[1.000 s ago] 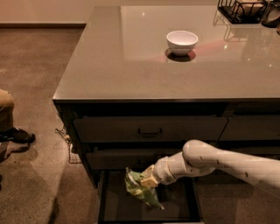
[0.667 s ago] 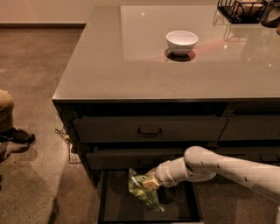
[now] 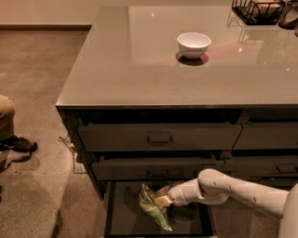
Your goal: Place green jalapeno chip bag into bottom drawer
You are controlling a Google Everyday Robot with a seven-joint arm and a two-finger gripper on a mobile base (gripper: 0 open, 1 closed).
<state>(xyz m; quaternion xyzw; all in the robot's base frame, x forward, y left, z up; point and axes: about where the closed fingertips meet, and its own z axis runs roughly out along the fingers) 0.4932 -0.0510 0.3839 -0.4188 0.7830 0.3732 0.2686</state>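
Note:
The green jalapeno chip bag (image 3: 152,207) is crinkly light green with white patches. It hangs inside the open bottom drawer (image 3: 122,218), close to its dark floor. My gripper (image 3: 162,200) reaches in from the right on a white arm and is opening at the bag's upper right edge. The lower tip of the bag points toward the drawer's front. The drawer is pulled out below the two flat-fronted drawers.
A white bowl (image 3: 193,44) stands on the grey countertop (image 3: 139,69). A dark wire rack (image 3: 258,10) sits at the back right. Two closed drawers with bail handles (image 3: 159,138) are above the open one. A person's leg and shoe (image 3: 11,135) are at the left.
My gripper and the bag have sunk a little lower into the bottom drawer and shifted slightly right. Nothing else has moved.

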